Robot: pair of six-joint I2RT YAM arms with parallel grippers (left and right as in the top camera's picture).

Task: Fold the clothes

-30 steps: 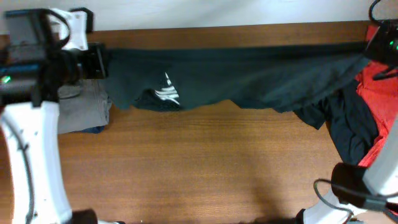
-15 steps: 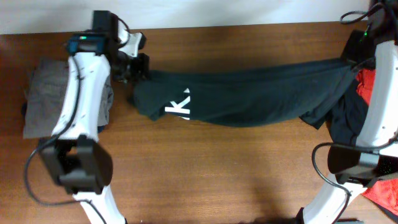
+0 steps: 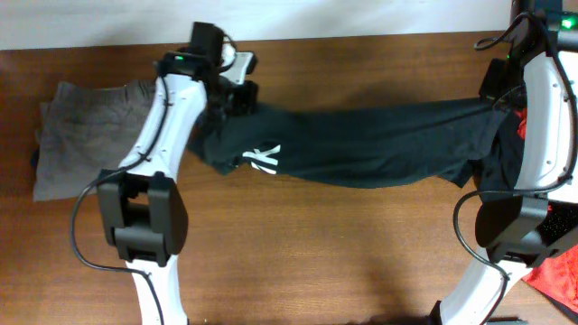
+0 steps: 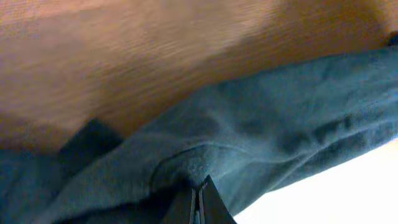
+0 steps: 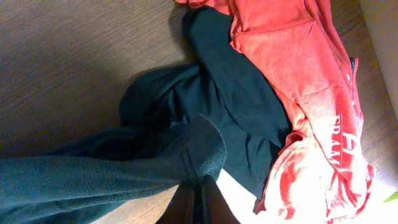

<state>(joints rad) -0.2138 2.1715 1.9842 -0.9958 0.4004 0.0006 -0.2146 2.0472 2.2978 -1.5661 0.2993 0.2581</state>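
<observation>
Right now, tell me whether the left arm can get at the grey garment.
Probably not yet: the left hand is shut on the black top, stretched to the right hand. The grey garment lies uncovered beside it.

Overhead: straight down, far, whole counter (image 3: pixel 316 262). Left wrist: very close, skimming black top (image 3: pixel 379 149). Right wrist: close, down on top's other end plus red cloth (image 5: pixel 298 81). All three share the top.

A brown wooden table (image 3: pixel 298 253) spreads out beneath the left gripper (image 3: pixel 240 96), its grain running sideways. A folded grey cloth (image 3: pixel 86 135) lies flat on it, well out to that gripper's left. Behind the gripper, a white strip (image 3: pixel 361 18) borders the table's far edge.
</observation>
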